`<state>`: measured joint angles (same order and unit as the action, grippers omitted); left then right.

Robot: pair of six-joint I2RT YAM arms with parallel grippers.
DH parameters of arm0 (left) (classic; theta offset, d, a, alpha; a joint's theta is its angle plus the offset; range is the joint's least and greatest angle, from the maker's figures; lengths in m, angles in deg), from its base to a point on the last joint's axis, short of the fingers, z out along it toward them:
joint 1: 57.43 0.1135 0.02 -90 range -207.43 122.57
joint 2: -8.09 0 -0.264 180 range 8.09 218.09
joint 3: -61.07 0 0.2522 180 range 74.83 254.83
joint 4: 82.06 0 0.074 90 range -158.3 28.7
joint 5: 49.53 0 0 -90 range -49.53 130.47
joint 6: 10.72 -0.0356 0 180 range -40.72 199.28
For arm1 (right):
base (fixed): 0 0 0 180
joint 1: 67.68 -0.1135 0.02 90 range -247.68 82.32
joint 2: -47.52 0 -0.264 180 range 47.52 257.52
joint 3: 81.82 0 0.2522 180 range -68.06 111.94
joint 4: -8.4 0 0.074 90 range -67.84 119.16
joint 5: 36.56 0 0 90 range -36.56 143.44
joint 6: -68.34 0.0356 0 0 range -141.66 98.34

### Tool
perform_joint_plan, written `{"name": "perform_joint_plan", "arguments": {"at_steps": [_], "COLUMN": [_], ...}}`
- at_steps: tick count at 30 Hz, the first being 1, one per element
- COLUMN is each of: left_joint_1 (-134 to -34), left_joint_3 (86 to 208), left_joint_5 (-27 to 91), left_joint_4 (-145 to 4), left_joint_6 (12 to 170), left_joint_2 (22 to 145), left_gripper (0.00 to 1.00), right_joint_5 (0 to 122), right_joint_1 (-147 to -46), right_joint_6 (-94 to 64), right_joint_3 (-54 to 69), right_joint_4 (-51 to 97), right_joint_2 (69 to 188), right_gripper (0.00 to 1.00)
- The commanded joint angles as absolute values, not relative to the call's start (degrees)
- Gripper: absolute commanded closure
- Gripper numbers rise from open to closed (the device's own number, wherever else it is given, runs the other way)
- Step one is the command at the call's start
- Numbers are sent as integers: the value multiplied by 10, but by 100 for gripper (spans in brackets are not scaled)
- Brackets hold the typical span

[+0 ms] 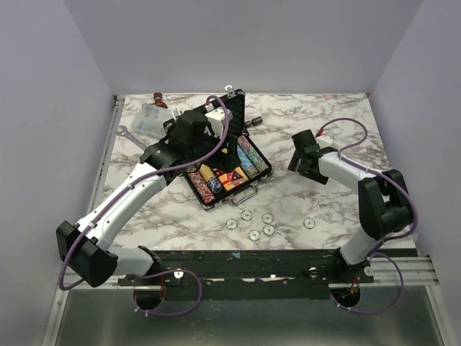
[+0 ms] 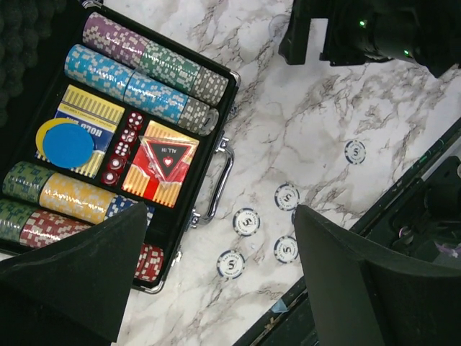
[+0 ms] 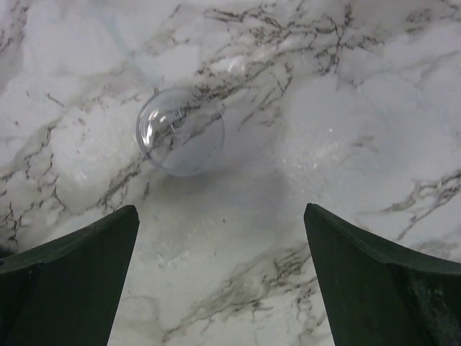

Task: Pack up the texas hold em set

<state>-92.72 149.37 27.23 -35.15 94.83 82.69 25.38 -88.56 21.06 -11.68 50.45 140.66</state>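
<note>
Marble table (image 1: 324, 205) underlies left tool (image 2: 220, 210) and right tool (image 3: 220, 209), both gaping empty.

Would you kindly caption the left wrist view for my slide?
Open left gripper hovering above the open briefcase, chip rows packed, six loose chips on the marble table.

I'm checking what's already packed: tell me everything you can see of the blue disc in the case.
The blue disc is round, flat, matte, plastic-looking. It lies flat over a yellow disc whose edge peeks out upper left, on the blue-yellow card box in the open case's middle compartment. Nothing grips it.
</note>
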Motion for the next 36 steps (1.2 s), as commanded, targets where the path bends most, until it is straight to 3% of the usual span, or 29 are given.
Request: {"name": "perform_joint_plan", "arguments": {"at_steps": [1,10,19,27,30,36], "left_joint_1": [-935,-936,-937,-937,-937,-937], "left_joint_3": [1494,1487,1486,1485,1484,1484], "left_joint_5": [266,243,236,227,231,237], "left_joint_4": [-363,-370,-373,-373,-373,-372], "left_joint_6": [939,954,961,965,963,962], "left_joint_2": [791,779,768,770,769,775], "left_gripper": [17,17,17,17,17,17], "right_joint_5": [264,292,295,311,324,340], "right_joint_1": [-862,-849,-846,-836,-832,-831], "right_joint_6": [140,116,113,118,119,112], "right_joint_3": [-65,20,-19,-44,-52,-80], "right_joint_4": [474,479,453,421,416,408], "right_joint_2": [1459,1554,1557,1565,1565,1549], "right_gripper": [0,0,8,16,25,33]}}
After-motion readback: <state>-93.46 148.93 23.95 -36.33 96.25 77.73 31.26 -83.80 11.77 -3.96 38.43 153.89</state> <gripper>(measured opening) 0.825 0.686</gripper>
